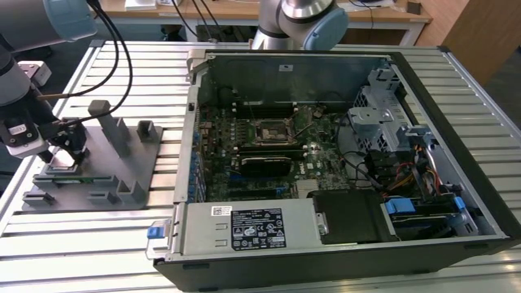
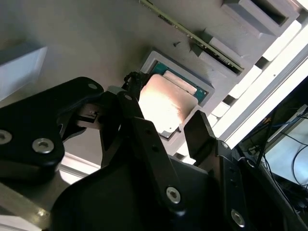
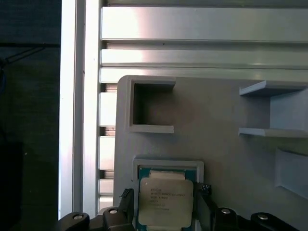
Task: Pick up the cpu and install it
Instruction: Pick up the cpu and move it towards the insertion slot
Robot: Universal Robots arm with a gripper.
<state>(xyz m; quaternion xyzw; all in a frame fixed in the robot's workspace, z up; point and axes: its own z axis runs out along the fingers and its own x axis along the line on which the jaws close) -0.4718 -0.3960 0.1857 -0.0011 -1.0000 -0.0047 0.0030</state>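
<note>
The cpu (image 3: 166, 207) is a small square chip with a shiny metal top. It lies flat in a square recess of the grey plastic fixture (image 1: 130, 168), also seen as the cpu (image 2: 166, 113) in the second wrist view. My gripper (image 1: 67, 160) hangs low over that recess at the exterior view's left. In both wrist views the gripper (image 3: 164, 193) (image 2: 164, 105) stands open, one black finger close to each of two opposite edges of the chip. The dark square socket (image 1: 269, 131) sits in the middle of the motherboard, uncovered.
The open computer case (image 1: 456, 152) fills the exterior view's right, with drive cages, cables and a power supply (image 1: 248, 229) at its front. Upright posts (image 1: 106, 122) rise from the fixture beside the gripper. A slatted metal table (image 1: 89, 244) carries everything.
</note>
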